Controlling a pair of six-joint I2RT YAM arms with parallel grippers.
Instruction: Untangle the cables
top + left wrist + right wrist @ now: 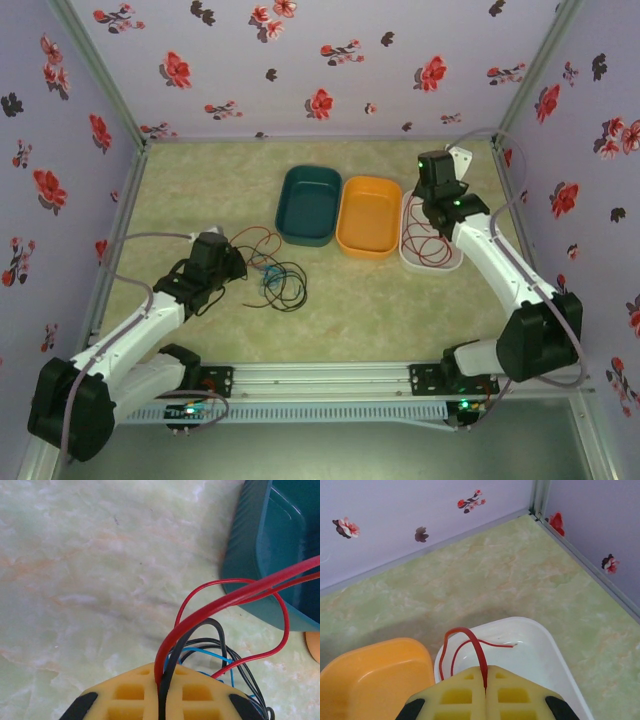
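As the top camera sees it: cables (278,277) tangled left of the worktop's (350,300) middle, just beside left gripper (232,264); right gripper (432,226) over white tray (448,264); both jaws hard to make out.
Left wrist: left gripper (162,690) clamped on red and black strands of cables (235,597); teal tray (270,545) cut off.
Right wrist: right gripper (485,680) pinching red cable (481,657) over white tray (545,635); orange tray (370,675) cut off.

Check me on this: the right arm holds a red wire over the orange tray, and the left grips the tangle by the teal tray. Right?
Not quite: the right end effector holds the red cable over the white tray, not the orange tray, as the right wrist view shows. The left end effector does grip the tangled cables by the teal tray.
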